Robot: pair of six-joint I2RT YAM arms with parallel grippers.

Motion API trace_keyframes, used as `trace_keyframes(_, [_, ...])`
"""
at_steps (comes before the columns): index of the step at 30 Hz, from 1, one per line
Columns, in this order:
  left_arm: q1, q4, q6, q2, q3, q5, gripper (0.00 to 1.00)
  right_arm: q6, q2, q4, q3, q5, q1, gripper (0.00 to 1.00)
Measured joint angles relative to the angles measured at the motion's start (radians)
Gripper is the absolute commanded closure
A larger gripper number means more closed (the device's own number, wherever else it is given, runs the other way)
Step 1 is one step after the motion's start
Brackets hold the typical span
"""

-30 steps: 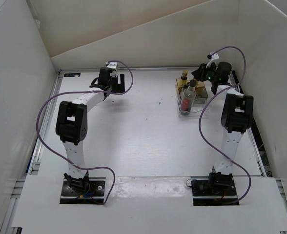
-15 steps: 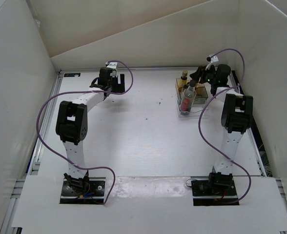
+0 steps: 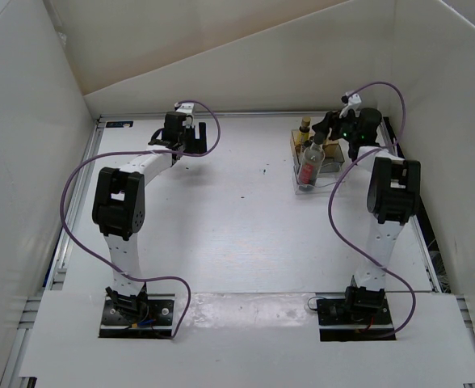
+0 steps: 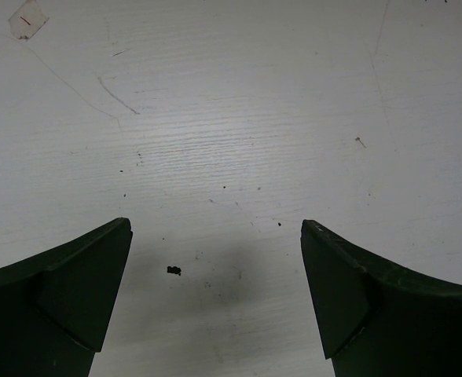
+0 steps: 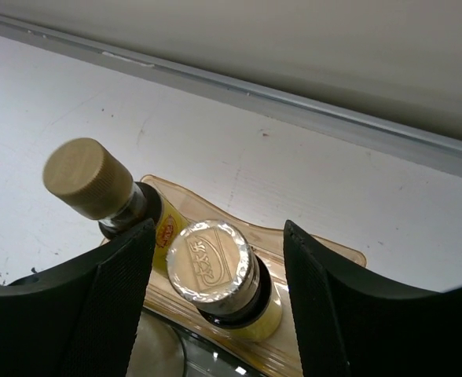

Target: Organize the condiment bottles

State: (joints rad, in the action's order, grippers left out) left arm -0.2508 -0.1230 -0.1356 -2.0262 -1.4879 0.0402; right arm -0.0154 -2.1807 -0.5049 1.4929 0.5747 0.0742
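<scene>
White table (image 3: 237, 234) lies nearest us, ahead of the arm bases. Farther in sits the clear plastic box (image 3: 331, 166), and in the box's near end we see the tall clear bottle (image 3: 308, 168) with a red label. Deeper in the box, the right gripper (image 5: 219, 232) straddles the foil-capped yellow bottle (image 5: 211, 263). Its jaws are released, with a sliver of gap on each side of the cap, so we see no grasp. Just left of that bottle, toward the box's far-left corner, sits the tan-capped bottle (image 5: 89, 179). Well to the left of the box, level with its far end, the left gripper (image 4: 215, 228) hangs over bare table, jaws spread wide and holding nothing. Beyond the box run a metal rail (image 5: 309, 106) and the wall (image 5: 294, 39).
</scene>
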Motion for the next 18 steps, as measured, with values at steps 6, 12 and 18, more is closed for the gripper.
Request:
trace_keyframes(6, [0.000, 0.002, -0.004, 0.000, 0.000, 0.000, 0.00, 0.000, 0.039, -0.003, -0.003, -0.003, -0.001, 0.31])
trace_keyframes(12, [0.000, 0.005, -0.005, 0.001, 0.008, 0.000, 0.00, 0.000, 0.089, -0.014, -0.003, -0.004, -0.001, 0.30])
trace_keyframes(18, [-0.003, 0.006, -0.005, 0.007, 0.023, 0.000, 0.00, 0.000, 0.171, -0.027, -0.032, -0.013, 0.002, 0.30])
